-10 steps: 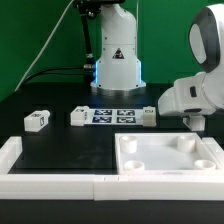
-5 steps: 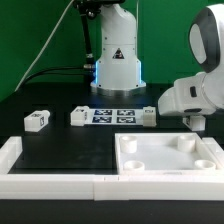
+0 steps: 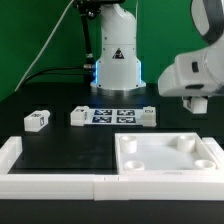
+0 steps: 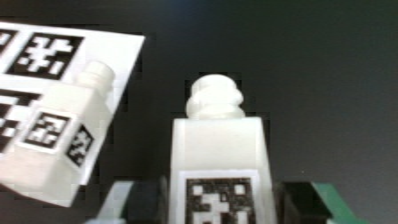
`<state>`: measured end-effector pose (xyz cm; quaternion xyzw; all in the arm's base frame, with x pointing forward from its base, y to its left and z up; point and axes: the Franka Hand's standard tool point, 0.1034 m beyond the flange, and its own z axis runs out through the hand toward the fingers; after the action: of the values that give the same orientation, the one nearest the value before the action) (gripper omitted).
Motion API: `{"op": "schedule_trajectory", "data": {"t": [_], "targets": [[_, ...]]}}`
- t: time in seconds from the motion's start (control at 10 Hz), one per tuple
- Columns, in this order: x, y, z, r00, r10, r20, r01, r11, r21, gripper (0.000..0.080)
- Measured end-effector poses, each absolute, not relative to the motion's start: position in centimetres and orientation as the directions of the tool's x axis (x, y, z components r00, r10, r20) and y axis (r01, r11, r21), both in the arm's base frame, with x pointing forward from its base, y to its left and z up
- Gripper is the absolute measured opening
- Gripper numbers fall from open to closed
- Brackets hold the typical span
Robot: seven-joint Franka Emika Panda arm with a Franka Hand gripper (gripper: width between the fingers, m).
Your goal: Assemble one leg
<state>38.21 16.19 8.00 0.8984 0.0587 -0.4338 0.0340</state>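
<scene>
In the wrist view a white leg (image 4: 221,140) with a tag on its face and a round peg at its far end sits between my dark fingers (image 4: 135,200). My gripper (image 4: 222,203) is shut on the leg. In the exterior view the gripper (image 3: 196,103) hangs above the table at the right, behind the large white plate (image 3: 166,160); the held leg shows below the gripper. Three other legs lie on the table: one at the left (image 3: 38,121), one at each end (image 3: 79,117) (image 3: 148,116) of the marker board (image 3: 112,117).
The marker board (image 4: 45,60) and a leg beside it (image 4: 80,135) show in the wrist view. A white raised rim (image 3: 50,183) runs along the table's front. The robot base (image 3: 117,60) stands at the back, with a cable at its left.
My gripper has risen from low behind the plate to well above the table. The other legs, the plate and the marker board have not moved.
</scene>
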Motion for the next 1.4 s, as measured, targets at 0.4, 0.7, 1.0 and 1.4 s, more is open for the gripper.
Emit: {"op": "schedule_trajectory", "data": {"t": [0.4, 0.7, 1.0, 1.4], "targets": [[39.0, 15.9, 9.4, 0.658, 0.073, -0.749, 0.126, -0.992, 0.015, 0.0287], [39.9, 16.2, 9.1, 0.832, 0.092, -0.547, 0.110, -0.994, 0.000, 0.0287], [41.4, 14.8, 8.7, 0.959, 0.112, -0.262, 0.108, -0.994, -0.030, 0.0287], [44.4, 14.0, 10.8, 0.987, 0.090, 0.131, 0.100, -0.993, -0.068, 0.0287]]}}
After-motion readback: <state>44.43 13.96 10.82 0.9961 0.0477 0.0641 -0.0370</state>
